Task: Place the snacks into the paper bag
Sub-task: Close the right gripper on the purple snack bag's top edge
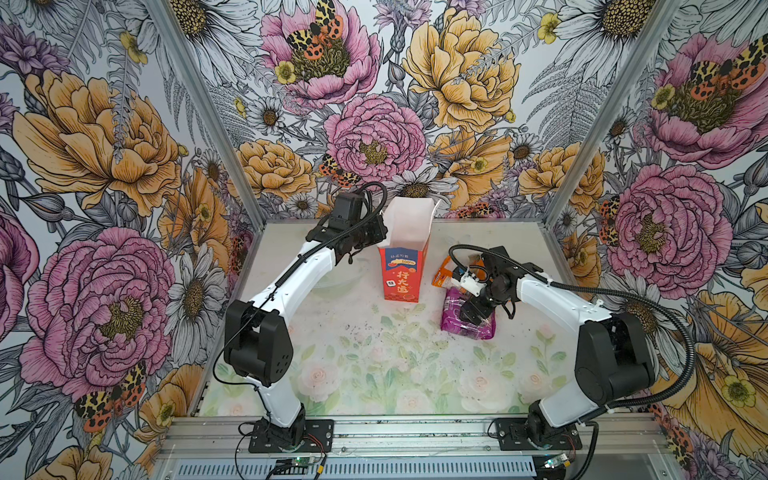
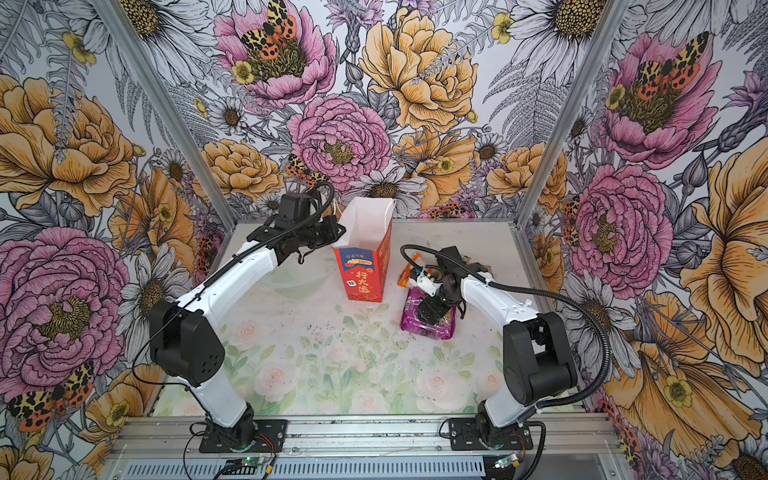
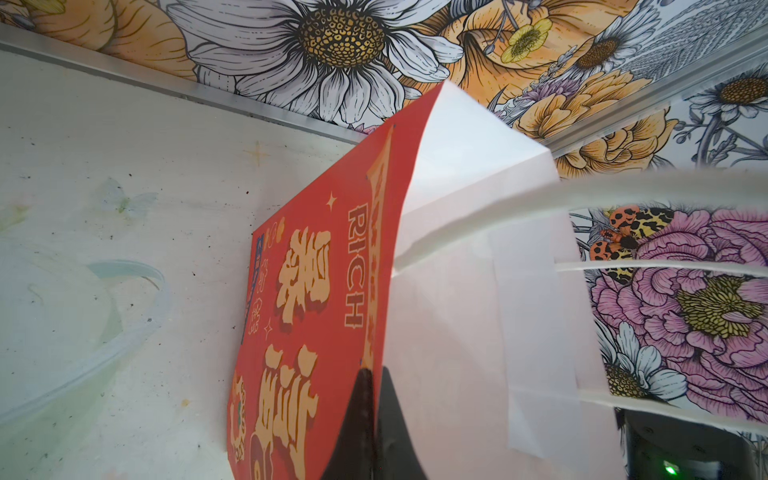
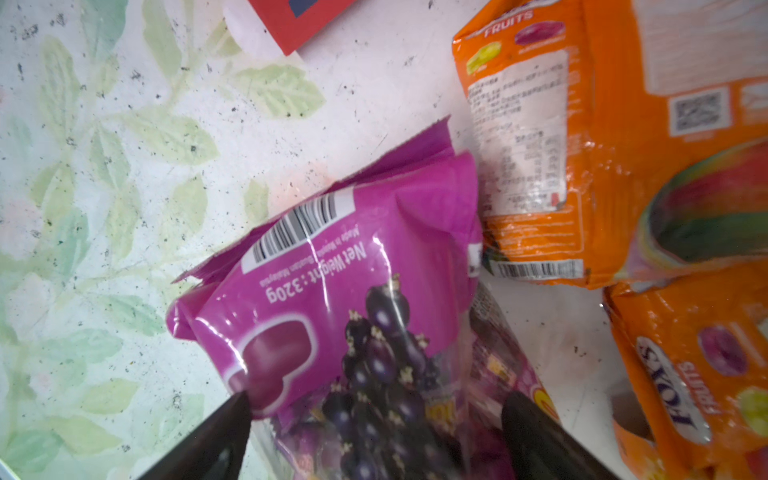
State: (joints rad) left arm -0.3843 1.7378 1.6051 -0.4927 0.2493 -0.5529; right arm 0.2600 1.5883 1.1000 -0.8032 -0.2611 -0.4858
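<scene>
Left wrist view has the left tool (image 3: 372,376) pinching the upper edge of the paper bag (image 3: 316,291), red wall on one side and white lining on the other. Both top views show the bag upright near the middle of the bench (image 1: 374,365). Seen from the right wrist, the right tool (image 4: 378,399) is spread wide astride the magenta packet (image 4: 332,270), which lies just beside two orange packets (image 4: 602,166).

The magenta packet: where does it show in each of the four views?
Top view: magenta packet right of centre, right of the red paper bag.
Top view: same place, bag to its left.
Left wrist: not in it; the bag fills the middle.
Right wrist: mid-frame, between the right hand's open fingers.
Shared landmark: the paper bag; the right wrist view shows only its red corner.
</scene>
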